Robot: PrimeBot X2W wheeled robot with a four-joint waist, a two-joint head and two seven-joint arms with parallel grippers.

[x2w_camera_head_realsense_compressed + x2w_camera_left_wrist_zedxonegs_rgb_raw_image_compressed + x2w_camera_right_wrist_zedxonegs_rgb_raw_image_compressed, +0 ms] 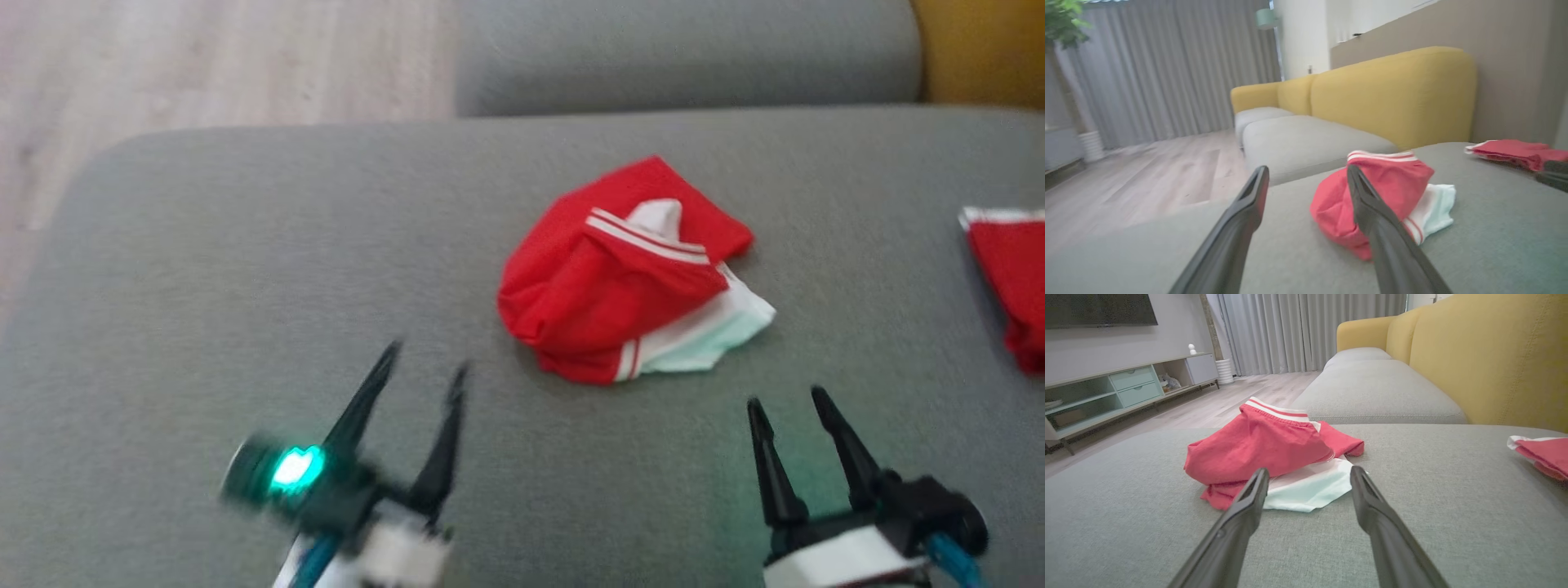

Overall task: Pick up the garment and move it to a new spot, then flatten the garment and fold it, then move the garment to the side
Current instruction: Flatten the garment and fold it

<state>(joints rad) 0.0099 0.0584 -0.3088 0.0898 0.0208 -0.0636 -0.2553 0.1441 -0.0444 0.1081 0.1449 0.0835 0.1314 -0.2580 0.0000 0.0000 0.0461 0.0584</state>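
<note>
looking down from the head, the garment lies crumpled on the grey cushion, ahead of both grippers and in the gap between their lines. the left gripper has its fingers spread wide with nothing between them, and is blurred. the right gripper is just as wide apart and empty. the heap is compact and a little longer across the view than along it. its red bulge faces the left gripper, and its white hem pokes out toward the right one, which looks slightly nearer. the striped waistband crosses the top of the heap on a slant. a second red garment lies well apart at the right edge. from the left wrist, the left gripper stands open and holds nothing. the garment sits ahead and off to its right, partly behind the right finger, so that arm would probably have to swing inward. from the right wrist, the right gripper is open and bare, the white hem lies between its fingertips' lines just ahead, and the garment spreads leftward from there with its waistband raised at the far side.
</note>
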